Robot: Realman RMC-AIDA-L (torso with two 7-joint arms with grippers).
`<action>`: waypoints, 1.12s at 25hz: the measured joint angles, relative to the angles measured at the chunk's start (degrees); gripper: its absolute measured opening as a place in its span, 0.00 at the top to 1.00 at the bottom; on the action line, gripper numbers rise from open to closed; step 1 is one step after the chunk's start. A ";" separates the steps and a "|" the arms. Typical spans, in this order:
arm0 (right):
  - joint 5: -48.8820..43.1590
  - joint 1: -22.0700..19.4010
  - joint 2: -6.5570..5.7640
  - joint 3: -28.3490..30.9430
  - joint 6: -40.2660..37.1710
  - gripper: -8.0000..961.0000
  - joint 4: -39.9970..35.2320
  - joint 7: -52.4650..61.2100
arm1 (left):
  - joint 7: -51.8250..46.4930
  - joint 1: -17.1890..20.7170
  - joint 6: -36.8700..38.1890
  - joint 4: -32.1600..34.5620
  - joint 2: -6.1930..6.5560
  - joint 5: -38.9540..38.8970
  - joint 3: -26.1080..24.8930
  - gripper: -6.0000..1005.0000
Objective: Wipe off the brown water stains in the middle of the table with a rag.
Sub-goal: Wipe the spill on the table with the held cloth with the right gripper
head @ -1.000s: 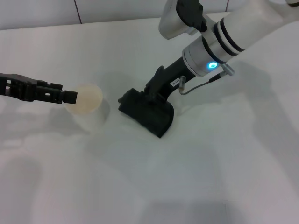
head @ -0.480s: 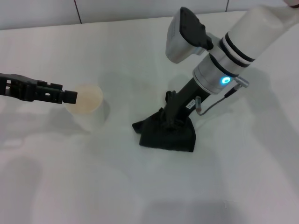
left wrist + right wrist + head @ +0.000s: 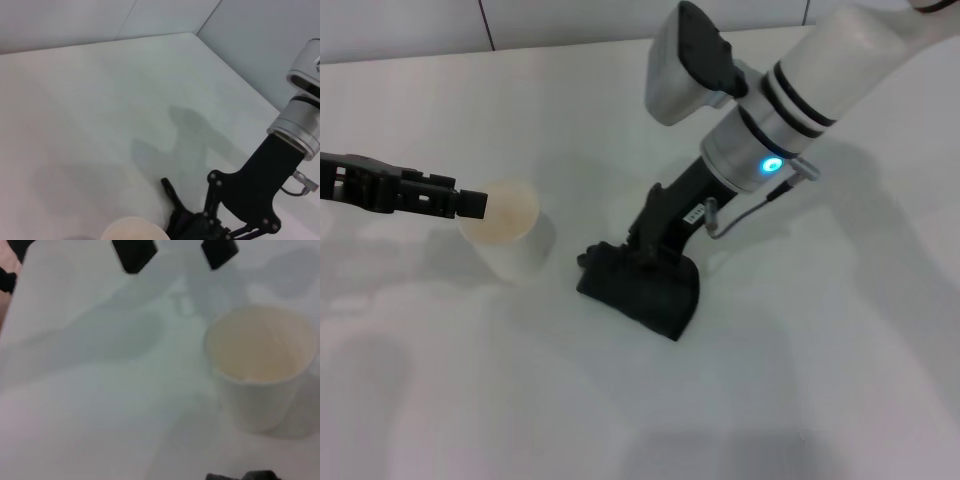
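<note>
The black rag (image 3: 642, 292) lies bunched on the white table (image 3: 800, 390), just right of the middle. My right gripper (image 3: 655, 262) comes down at a slant from the back right and is shut on the rag, pressing it onto the tabletop. In the left wrist view the same gripper (image 3: 212, 226) shows with the rag (image 3: 186, 225) under it. My left gripper (image 3: 472, 206) hovers at the left, open, beside the rim of a paper cup; its two black fingertips (image 3: 134, 252) stand apart. The brown water stains show in no view.
A white paper cup (image 3: 505, 228) stands upright a short way left of the rag, seen also as the cup (image 3: 260, 365) and cup (image 3: 132, 231). A pale wall borders the table at the back.
The right gripper has swept the rag back to the left, toward the cup, after moving it right and forward half a second ago. The left arm and cup have stayed still.
</note>
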 joint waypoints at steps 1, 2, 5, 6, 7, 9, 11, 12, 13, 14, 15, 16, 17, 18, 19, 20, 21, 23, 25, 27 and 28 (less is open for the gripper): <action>0.18 0.24 0.05 0.00 1.74 0.91 -0.66 -0.10 | -0.01 -0.01 -0.05 0.00 0.00 0.00 0.00 0.14; 0.32 0.27 0.07 0.00 2.96 0.91 -1.12 -0.13 | -0.02 -0.01 -0.07 0.00 0.00 0.00 0.00 0.14; 0.70 0.13 0.12 -0.01 8.78 0.91 -3.19 -0.20 | -0.03 -0.02 -0.15 0.00 -0.02 0.00 0.00 0.14; 0.74 0.02 0.13 -0.01 10.57 0.91 -3.59 -0.20 | -0.04 -0.02 -0.20 0.00 -0.03 0.00 0.00 0.14; 0.76 -0.13 0.16 -0.01 12.35 0.91 -3.89 -0.16 | -0.04 -0.02 -0.25 0.00 -0.03 0.00 0.00 0.14; 0.80 -0.37 0.20 0.12 14.42 0.91 -3.99 -0.04 | -0.05 -0.02 -0.33 0.00 -0.05 0.00 0.00 0.14; 1.06 -0.81 0.22 1.42 16.61 0.91 -4.01 0.13 | -0.05 0.00 -0.38 0.00 -0.06 0.01 0.00 0.14; 1.06 -0.81 0.22 1.42 16.61 0.91 -4.01 0.13 | -0.05 0.04 -0.39 0.00 -0.07 0.03 0.00 0.14; 1.23 -0.99 0.13 2.31 17.38 0.91 -4.01 0.13 | -0.05 0.12 -0.40 0.00 -0.08 0.10 0.00 0.14; 1.29 -1.15 0.06 3.15 17.83 0.91 -3.93 0.10 | -0.05 0.16 -0.42 0.00 -0.08 0.21 0.00 0.14; 1.33 -1.25 -0.01 4.01 18.20 0.91 -3.80 0.04 | -0.05 0.19 -0.46 -0.03 -0.08 0.34 0.00 0.14; 1.35 -1.29 -0.07 4.70 18.42 0.91 -3.67 -0.01 | -0.02 0.21 -0.50 -0.04 -0.09 0.47 0.00 0.14; 1.37 -1.34 -0.14 5.60 18.73 0.91 -3.49 -0.03 | -0.01 0.22 -0.55 -0.06 -0.09 0.64 0.00 0.14; 1.41 -1.35 -0.17 6.07 18.94 0.91 -3.43 -0.02 | -0.01 0.22 -0.60 -0.07 -0.09 0.74 0.00 0.14; 1.42 -1.35 -0.19 6.30 19.10 0.91 -3.42 0.00 | 0.00 0.22 -0.64 -0.08 -0.09 0.85 0.00 0.14; 1.47 -1.34 -0.22 6.52 19.45 0.91 -3.40 0.08 | 0.01 0.17 -0.69 -0.08 -0.09 0.95 0.00 0.14; 1.50 -1.30 -0.24 6.59 19.73 0.91 -3.38 0.13 | 0.02 0.11 -0.72 -0.07 -0.09 1.02 0.00 0.14; 1.52 -1.14 -0.26 6.62 20.21 0.91 -3.34 0.27 | 0.02 0.03 -0.76 -0.03 -0.09 1.06 0.00 0.14; 1.35 -1.12 -0.23 6.48 20.26 0.91 -3.33 0.33 | 0.01 0.02 -0.84 0.00 -0.09 1.09 0.00 0.14; 1.09 -1.26 -0.25 6.08 20.01 0.91 -3.33 0.34 | 0.01 0.01 -0.95 0.00 -0.09 1.09 0.00 0.14; 0.96 -1.40 -0.28 5.82 19.76 0.91 -3.31 0.35 | 0.01 0.01 -1.00 0.00 -0.09 1.11 0.00 0.14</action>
